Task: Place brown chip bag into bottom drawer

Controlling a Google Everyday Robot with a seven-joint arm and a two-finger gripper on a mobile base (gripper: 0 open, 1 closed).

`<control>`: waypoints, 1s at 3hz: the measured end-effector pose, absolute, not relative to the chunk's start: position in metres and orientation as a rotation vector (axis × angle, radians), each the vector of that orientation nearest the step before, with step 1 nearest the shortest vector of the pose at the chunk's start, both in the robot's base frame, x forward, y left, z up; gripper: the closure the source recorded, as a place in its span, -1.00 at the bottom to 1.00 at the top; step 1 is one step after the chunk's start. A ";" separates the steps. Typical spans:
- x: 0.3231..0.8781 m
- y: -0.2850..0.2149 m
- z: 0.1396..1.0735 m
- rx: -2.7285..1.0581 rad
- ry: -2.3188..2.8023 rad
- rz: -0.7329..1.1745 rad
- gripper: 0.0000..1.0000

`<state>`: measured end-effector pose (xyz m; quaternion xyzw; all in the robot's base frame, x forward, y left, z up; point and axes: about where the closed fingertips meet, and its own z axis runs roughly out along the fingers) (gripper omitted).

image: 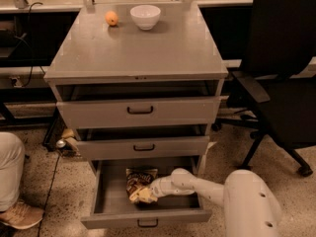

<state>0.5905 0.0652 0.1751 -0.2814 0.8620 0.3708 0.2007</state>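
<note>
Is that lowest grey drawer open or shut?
Open. The deep grey metal bottom drawer is pulled out; the wrinkly brown foil chip bag is inside it, with the white end effector reaching in at it.

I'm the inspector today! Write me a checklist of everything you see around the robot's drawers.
Surface: the grey cabinet top holds an orange fruit and a white bowl.
Job's things: the brown chip bag lies inside the open bottom drawer.
Clutter: small floor items left of the drawers, too dim to name.
Grippers: the gripper is down in the bottom drawer, at the bag's near end.
Cables: a black cable hangs left of the cabinet.
Surroundings: a black office chair on the right; a person's shoe on the left.
</note>
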 end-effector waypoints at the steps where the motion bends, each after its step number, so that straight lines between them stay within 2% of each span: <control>1: 0.590 0.058 0.189 -0.782 2.389 1.047 -0.99; 2: 0.591 0.025 0.223 -0.753 2.353 1.006 -1.00; 3: 0.570 -0.062 0.266 -0.638 2.393 0.891 -1.00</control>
